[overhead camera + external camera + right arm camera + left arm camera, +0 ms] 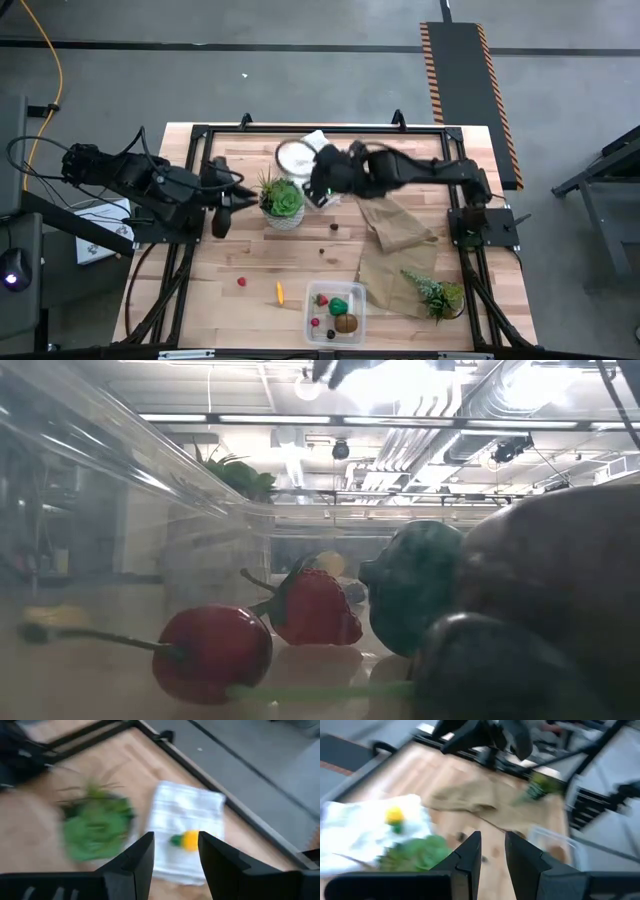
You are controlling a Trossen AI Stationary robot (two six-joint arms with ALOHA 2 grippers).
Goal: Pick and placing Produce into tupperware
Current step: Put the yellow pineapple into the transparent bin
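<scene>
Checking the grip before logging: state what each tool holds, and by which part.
Nothing is held. The left tool and right tool both show empty gaps; the lemon lies on the cloth.

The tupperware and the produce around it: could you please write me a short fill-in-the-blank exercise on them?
1. The yellow lemon lies on the folded white ____.
2. The brown kiwi-like ball sits inside the clear ____.
3. The orange stick lies on the bare wooden ____, near a red berry.

Missing words: cloth; tupperware; table.
</scene>
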